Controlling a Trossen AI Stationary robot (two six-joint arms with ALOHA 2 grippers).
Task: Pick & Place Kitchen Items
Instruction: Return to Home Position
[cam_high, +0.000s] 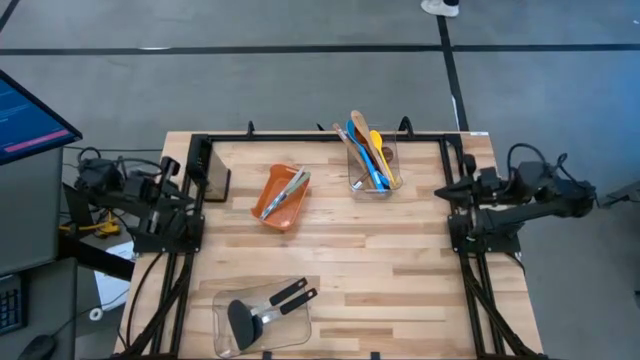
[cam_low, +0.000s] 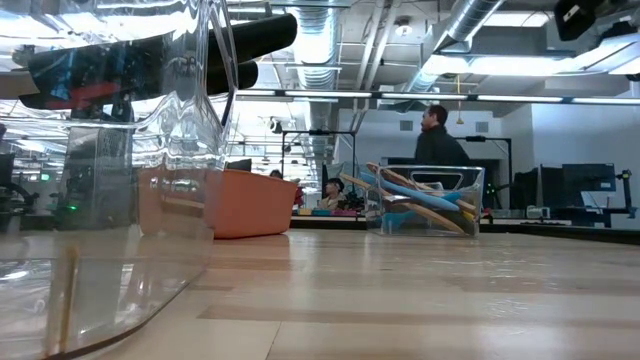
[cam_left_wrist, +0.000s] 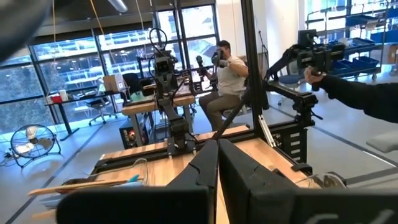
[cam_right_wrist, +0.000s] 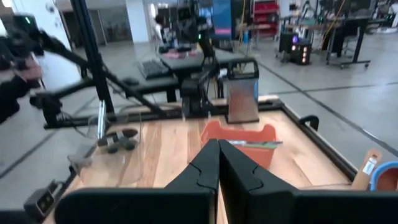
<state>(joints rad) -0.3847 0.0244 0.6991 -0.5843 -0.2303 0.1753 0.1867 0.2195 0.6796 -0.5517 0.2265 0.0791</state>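
Note:
A clear container (cam_high: 375, 165) at the table's far middle holds wooden spoons and blue and yellow spoons (cam_low: 420, 198), leaning on its walls. An orange bin (cam_high: 280, 197) left of it holds slim metal tools (cam_high: 292, 186). Two black spatulas (cam_high: 262, 310) lie in a clear container (cam_high: 225, 335) at the near edge. My left gripper (cam_left_wrist: 217, 155) is shut and empty at the table's left edge. My right gripper (cam_right_wrist: 217, 155) is shut and empty at the right edge. Both are far from the utensils.
A grey upright metal grater (cam_right_wrist: 242, 93) stands at the far left of the table (cam_high: 400, 280), beside the orange bin. Black frame rails (cam_high: 330, 138) run along the far, left and right edges. A person (cam_low: 435, 135) stands in the room behind.

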